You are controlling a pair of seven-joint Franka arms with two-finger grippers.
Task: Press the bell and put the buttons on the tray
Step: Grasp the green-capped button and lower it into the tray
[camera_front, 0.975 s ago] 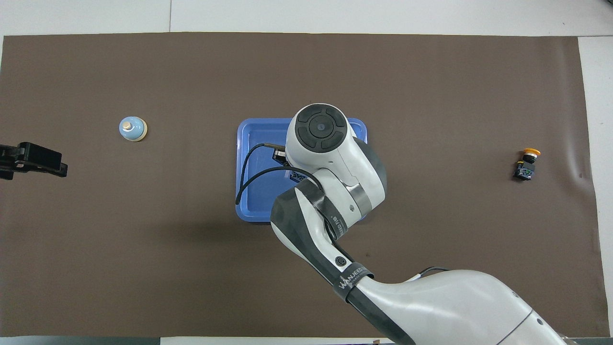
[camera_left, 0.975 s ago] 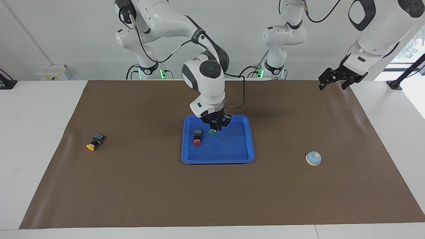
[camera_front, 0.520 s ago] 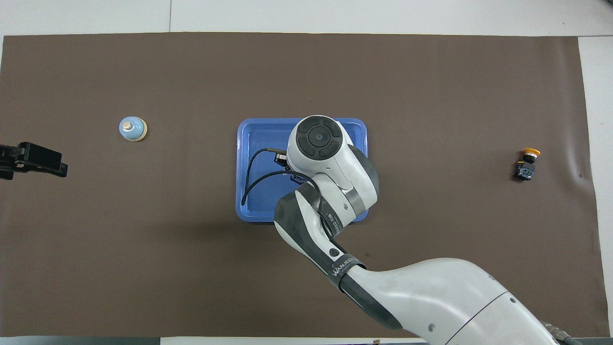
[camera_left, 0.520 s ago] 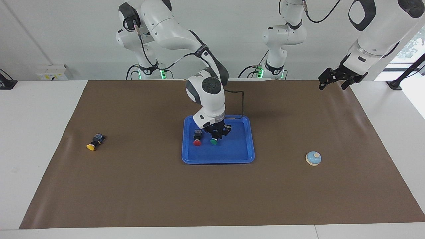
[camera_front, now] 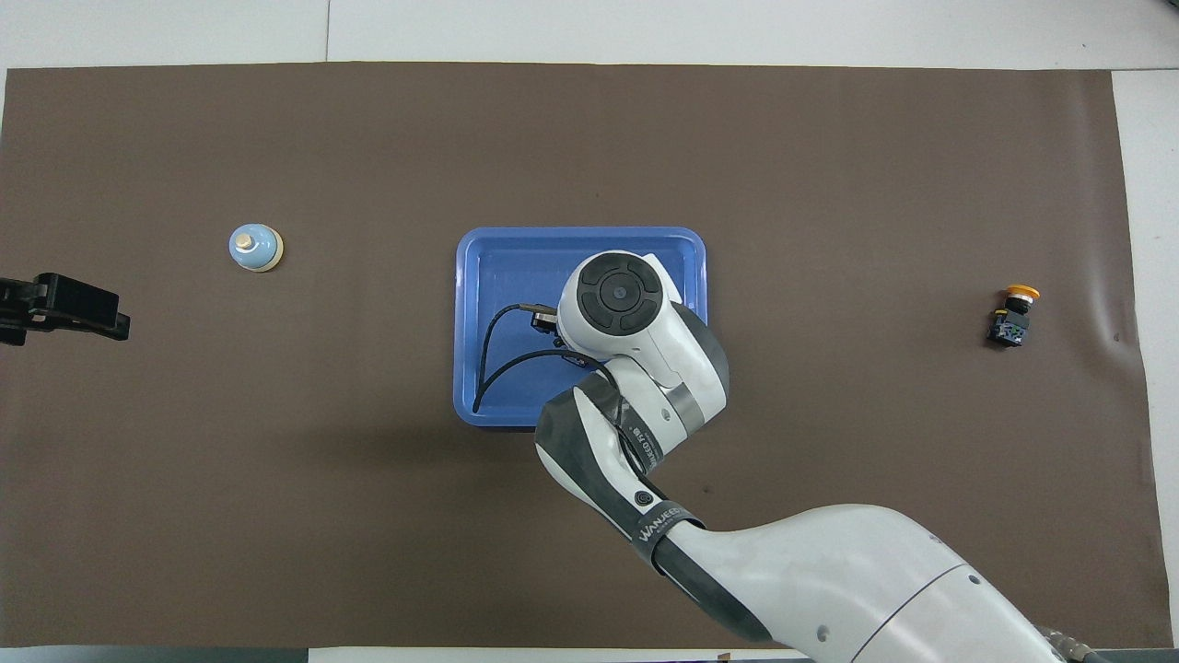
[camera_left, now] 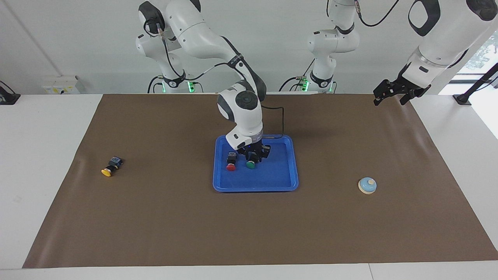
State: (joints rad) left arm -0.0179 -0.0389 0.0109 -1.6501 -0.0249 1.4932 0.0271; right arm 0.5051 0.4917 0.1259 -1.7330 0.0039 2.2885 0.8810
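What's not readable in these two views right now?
- Overhead view: the red button, green button and right gripper are hidden under the right arm's wrist.
- Facing view: whether the right gripper's grip on the green button is closed or released is too small to tell.
- Overhead view: the left gripper is cut off by the picture's edge.

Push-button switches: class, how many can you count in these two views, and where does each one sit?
3. The red button and green button lie side by side on the blue tray; the yellow button lies on the mat toward the right arm's end.
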